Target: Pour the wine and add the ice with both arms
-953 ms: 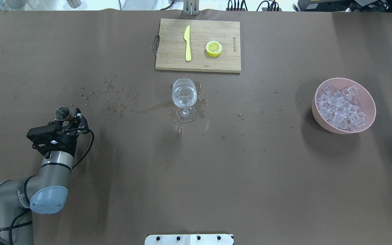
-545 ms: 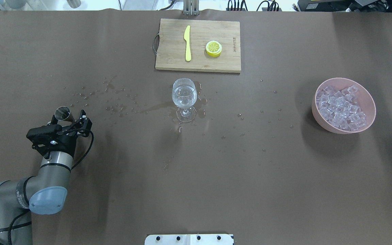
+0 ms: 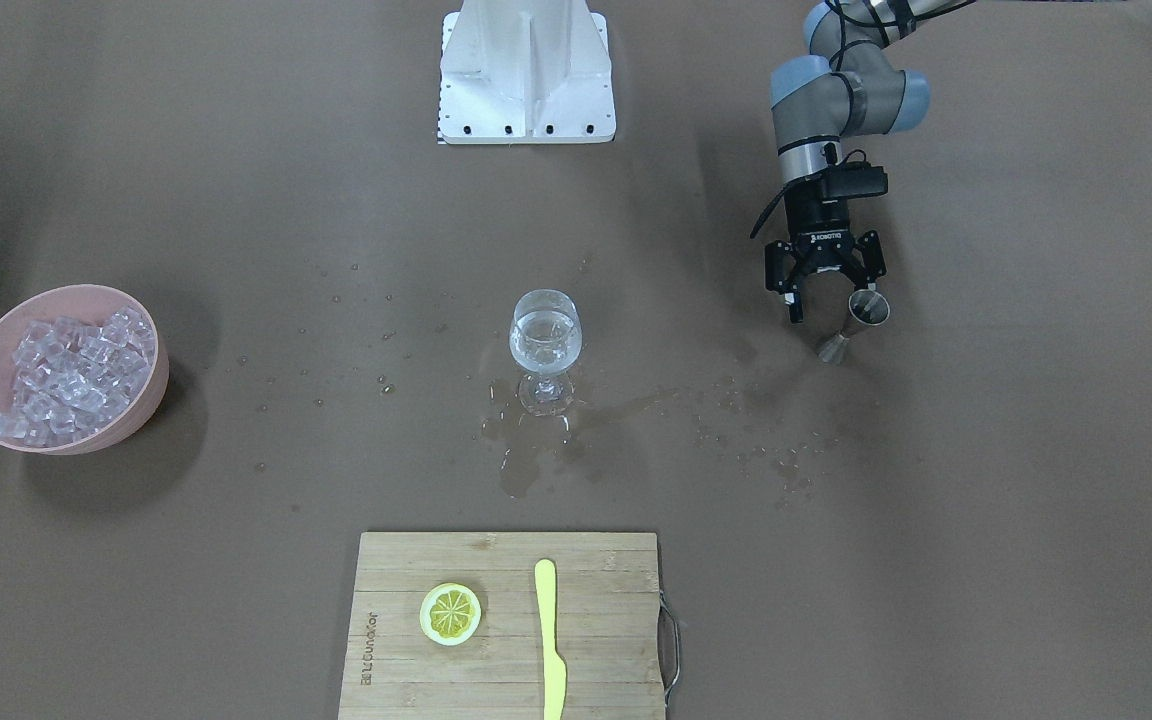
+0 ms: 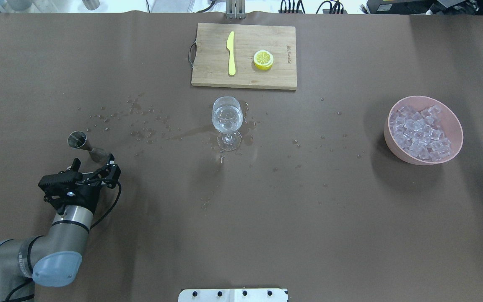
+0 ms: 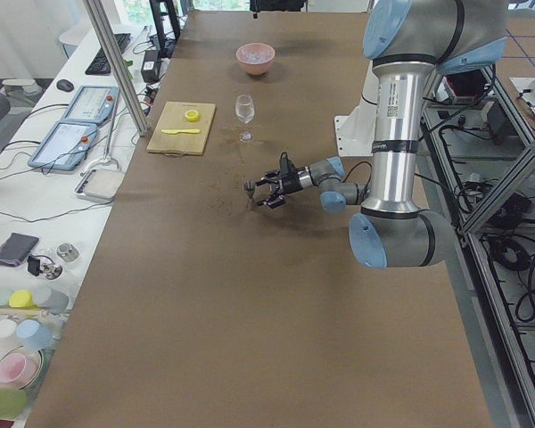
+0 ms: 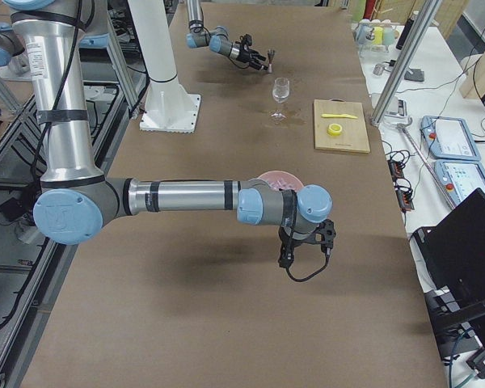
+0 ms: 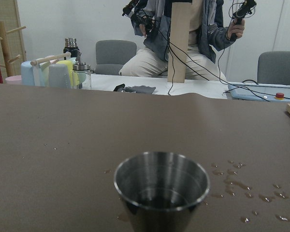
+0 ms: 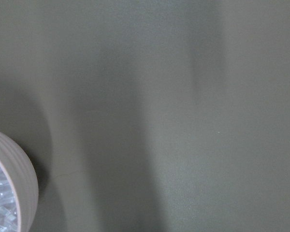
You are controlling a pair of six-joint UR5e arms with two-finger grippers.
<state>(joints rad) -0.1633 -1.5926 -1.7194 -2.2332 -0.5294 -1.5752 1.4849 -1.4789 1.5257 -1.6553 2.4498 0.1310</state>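
A wine glass (image 4: 227,121) with a little clear wine (image 4: 226,114) stands mid-table, also in the front view (image 3: 545,345). A steel jigger (image 4: 83,143) stands upright on the table at the left and shows at the lower middle of the left wrist view (image 7: 162,186). My left gripper (image 4: 92,162) is open and empty, just short of the jigger on the robot's side (image 3: 833,305). A pink bowl (image 4: 455,121) of ice cubes (image 4: 419,132) sits at the right. My right gripper (image 6: 303,242) hangs beside the bowl on the right side. It is open.
A wooden cutting board (image 4: 208,75) with a yellow knife (image 4: 231,52) and a lemon slice (image 4: 263,59) lies beyond the glass. Spilled drops and a puddle (image 4: 191,133) spread around the glass foot and toward the jigger. The white base block (image 3: 526,70) is at the robot's edge.
My left gripper has opened off the jigger and drawn back toward the robot. The jigger stays standing on the table. Glass and bowl have not moved.
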